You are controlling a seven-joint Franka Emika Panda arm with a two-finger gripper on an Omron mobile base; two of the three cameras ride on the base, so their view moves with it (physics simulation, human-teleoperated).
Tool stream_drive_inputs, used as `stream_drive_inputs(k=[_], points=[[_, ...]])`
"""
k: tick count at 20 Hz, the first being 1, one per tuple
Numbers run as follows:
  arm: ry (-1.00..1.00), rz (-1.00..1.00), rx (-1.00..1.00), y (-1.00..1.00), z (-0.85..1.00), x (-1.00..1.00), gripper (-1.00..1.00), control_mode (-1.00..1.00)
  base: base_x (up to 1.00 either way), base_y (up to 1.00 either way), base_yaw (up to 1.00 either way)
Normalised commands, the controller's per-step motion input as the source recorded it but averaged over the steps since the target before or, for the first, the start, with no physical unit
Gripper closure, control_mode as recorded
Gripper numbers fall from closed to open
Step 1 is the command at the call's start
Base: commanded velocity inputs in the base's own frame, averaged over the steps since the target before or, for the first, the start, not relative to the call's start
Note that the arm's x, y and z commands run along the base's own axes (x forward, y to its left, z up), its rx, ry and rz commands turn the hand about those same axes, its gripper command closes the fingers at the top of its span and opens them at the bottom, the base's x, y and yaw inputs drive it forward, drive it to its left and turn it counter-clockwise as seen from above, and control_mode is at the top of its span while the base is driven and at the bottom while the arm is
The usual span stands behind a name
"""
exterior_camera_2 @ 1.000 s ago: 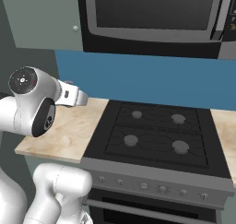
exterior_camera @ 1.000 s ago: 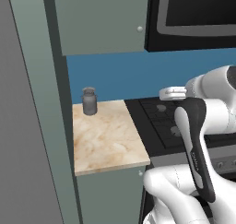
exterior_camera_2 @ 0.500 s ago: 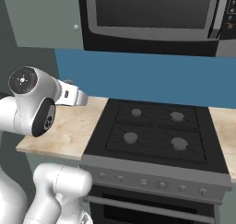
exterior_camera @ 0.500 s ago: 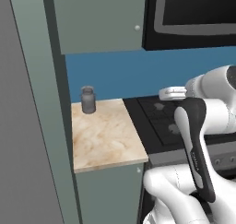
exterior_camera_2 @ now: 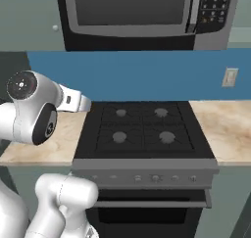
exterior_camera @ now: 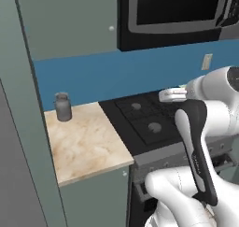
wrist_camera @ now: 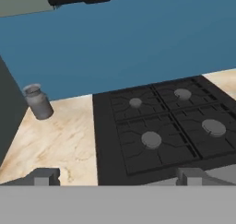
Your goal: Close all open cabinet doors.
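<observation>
A grey-green upper cabinet door [exterior_camera: 70, 20] with a small pale knob hangs left of the microwave and lies flush with its cabinet; the same door [exterior_camera_2: 29, 11] sits at the top left of the right base view. Below the counter another door [exterior_camera: 93, 198] also looks shut. A tall grey-green panel [exterior_camera: 25, 128] rises along the left edge; I cannot tell whether it is an open door. My gripper [wrist_camera: 117, 177] is open and empty, held above the stove's front edge and facing the blue wall. Its fingertips [wrist_camera: 44, 176] stand far apart.
A black four-burner stove [exterior_camera_2: 144, 129] sits under the microwave [exterior_camera_2: 132, 11]. A small grey jar [exterior_camera: 62, 107] stands at the back of the marble counter [exterior_camera: 84, 146]. More counter [exterior_camera_2: 225, 129] lies right of the stove, below a wall outlet [exterior_camera_2: 229, 77].
The whole scene has slid left in both base views, so the base has turned right. The arm holds the same pose.
</observation>
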Motion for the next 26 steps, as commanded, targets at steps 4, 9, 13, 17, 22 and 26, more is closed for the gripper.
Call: stream_drive_inputs(k=[4, 9, 13, 17, 22, 26], points=[[0.00, 0.00, 0.00, 0.00, 0.00, 0.00, -1.00, 1.00, -0.09, 0.00, -0.65], [0.00, 0.00, 0.00, 0.00, 0.00, 0.00, -1.00, 1.00, -0.08, 0.00, -0.67], [0.00, 0.00, 0.00, 0.00, 0.00, 0.00, -1.00, 1.00, -0.08, 0.00, -0.64], [0.00, 0.00, 0.00, 0.00, 0.00, 0.00, -1.00, 1.00, -0.03, 0.00, -0.64], [0.00, 0.00, 0.00, 0.00, 0.00, 0.00, -1.00, 1.00, 0.00, 0.00, -0.59], [0.00, 0.00, 0.00, 0.00, 0.00, 0.00, -1.00, 1.00, 0.00, 0.00, -0.65]])
